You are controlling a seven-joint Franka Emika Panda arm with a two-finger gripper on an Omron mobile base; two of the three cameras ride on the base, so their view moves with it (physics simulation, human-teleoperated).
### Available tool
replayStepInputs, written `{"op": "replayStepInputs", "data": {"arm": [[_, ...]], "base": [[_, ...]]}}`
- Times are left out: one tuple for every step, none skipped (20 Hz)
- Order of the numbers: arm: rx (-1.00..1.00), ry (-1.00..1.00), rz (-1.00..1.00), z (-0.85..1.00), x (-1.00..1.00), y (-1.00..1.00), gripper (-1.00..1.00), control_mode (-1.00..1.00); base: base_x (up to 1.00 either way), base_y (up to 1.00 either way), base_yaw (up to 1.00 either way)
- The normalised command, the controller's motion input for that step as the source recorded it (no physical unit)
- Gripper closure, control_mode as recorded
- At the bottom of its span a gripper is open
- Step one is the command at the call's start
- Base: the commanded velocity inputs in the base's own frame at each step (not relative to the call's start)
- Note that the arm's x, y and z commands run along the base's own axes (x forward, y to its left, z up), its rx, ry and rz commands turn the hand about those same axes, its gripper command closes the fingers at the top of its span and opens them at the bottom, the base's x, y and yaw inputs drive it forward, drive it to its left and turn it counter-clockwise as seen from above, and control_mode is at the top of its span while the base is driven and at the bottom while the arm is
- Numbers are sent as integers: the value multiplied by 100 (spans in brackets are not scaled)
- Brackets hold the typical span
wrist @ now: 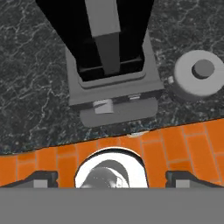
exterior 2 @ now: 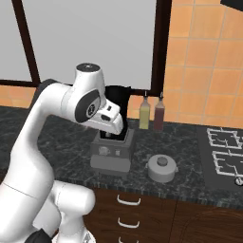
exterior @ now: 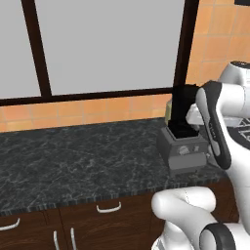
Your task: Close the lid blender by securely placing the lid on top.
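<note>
Blender [exterior 2: 112, 142] stood on the dark marble counter [exterior: 73, 161], near its front edge, grey base w/ front knob, black jar rising from it. In left base view blender [exterior: 183, 136] sat at right end of the counter, partly behind the arm. Jar mouth not clearly visible; can't tell whether anything sat on it.

Lid [exterior 2: 162, 168], light grey round cap w/ small knob on top, lay on the counter just beside the blender, on the stove side, apart from the jar. In hand view lid [wrist: 196, 75] showed beside the blender [wrist: 111, 83] base, not touching the gripper.

Gripper [wrist: 111, 177] was above the blender front, looking down; fingertips [wrist: 43, 178] stood wide apart at the bottom of hand view, nothing between them – jaws open, empty. In right base view the hand sat in front of the jar's upper part.

Two bottles [exterior 2: 144, 113], one yellowish, one dark red, stood at the back by the tiled wall. Stove [exterior 2: 225, 147] lay further along. Drawers w/ white handles [exterior: 108, 208] below the counter.
</note>
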Motion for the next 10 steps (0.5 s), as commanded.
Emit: {"op": "replayStepInputs", "data": {"arm": [[0,12,-31,-24,0,-100,-100,-100],[0,12,-31,-26,0,-100,-100,-100],[0,12,-29,-27,0,-100,-100,-100],[0,12,-25,-27,0,-100,-100,-100],[0,11,-20,-31,17,-100,-100,-100],[0,9,-12,-41,46,-100,-100,-100],[0,7,-7,-43,61,-100,-100,-100],[0,7,-2,-43,77,-100,-100,-100],[0,7,0,-44,91,-100,-100,-100],[0,3,5,-41,94,-100,-100,-100]], "base": [[0,0,0],[0,0,0],[0,0,0],[0,0,0],[0,0,0],[0,0,0],[0,0,0],[0,0,0],[0,0,0],[0,0,0]]}}
